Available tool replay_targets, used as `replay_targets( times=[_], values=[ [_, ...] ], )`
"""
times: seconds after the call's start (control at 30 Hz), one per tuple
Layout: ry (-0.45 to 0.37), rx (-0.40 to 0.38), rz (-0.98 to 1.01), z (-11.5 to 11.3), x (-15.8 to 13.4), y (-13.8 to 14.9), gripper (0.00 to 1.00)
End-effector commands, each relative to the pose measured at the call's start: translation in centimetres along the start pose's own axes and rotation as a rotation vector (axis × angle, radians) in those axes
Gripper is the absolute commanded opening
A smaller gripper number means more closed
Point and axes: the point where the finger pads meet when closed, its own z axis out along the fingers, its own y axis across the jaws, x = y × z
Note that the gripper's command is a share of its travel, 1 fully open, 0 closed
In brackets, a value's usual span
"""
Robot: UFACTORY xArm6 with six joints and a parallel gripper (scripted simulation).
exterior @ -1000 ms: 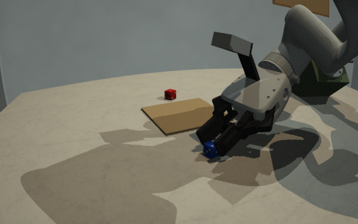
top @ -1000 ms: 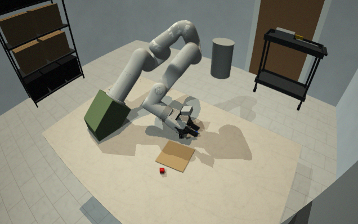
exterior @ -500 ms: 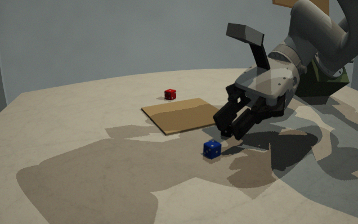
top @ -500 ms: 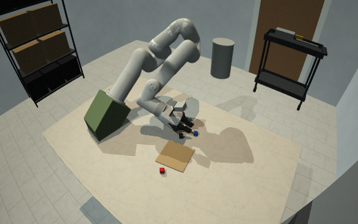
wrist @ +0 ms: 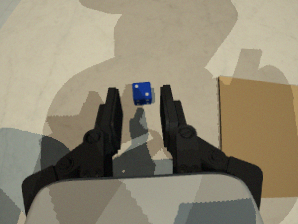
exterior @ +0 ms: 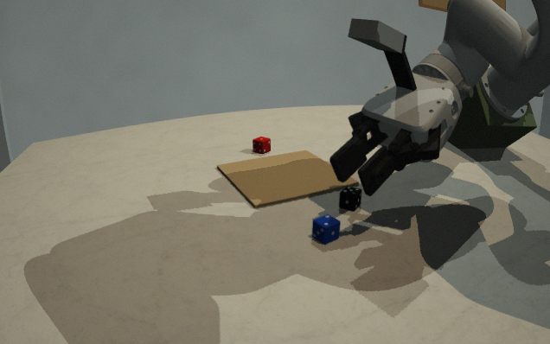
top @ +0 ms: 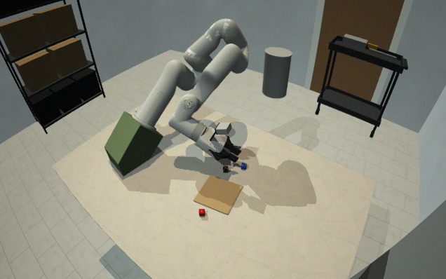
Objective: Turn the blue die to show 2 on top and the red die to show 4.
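Note:
The blue die (top: pixel 244 166) lies on the table off the mat, apart from the other dice; it also shows in the exterior view (exterior: pixel 326 229) and the wrist view (wrist: pixel 141 92). My gripper (exterior: pixel 355 181) hangs tilted just above the table, a short way back from the blue die. Its fingers stand partly apart with nothing between them. The black die (exterior: pixel 350 198) lies on the table just under the fingertips, next to the mat's near corner. The tan mat (exterior: pixel 285 175) lies flat. The red die (exterior: pixel 261 144) lies on the table just beyond the mat's far edge.
The arm's green base block (top: pixel 131 141) stands on the table behind the gripper. A grey cylinder (top: pixel 277 71), a black cart (top: pixel 361 80) and a shelf with boxes (top: pixel 45 59) stand on the floor away from the table.

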Motion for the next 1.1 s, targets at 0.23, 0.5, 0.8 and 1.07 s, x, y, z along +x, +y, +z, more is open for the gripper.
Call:
replay_targets(
  times=[0.23,0.5,0.8,1.07],
  values=[
    [-0.002,0.002,0.000,-1.8,3.6,0.0,0.36],
    [-0.018,0.004,0.002,-1.9,3.8,0.0,0.36],
    [-0.242,0.006,0.003,-1.1,4.9,-0.1,0.36],
    [-0.406,0.005,0.002,-0.6,5.8,-0.1,0.36]
  ],
)
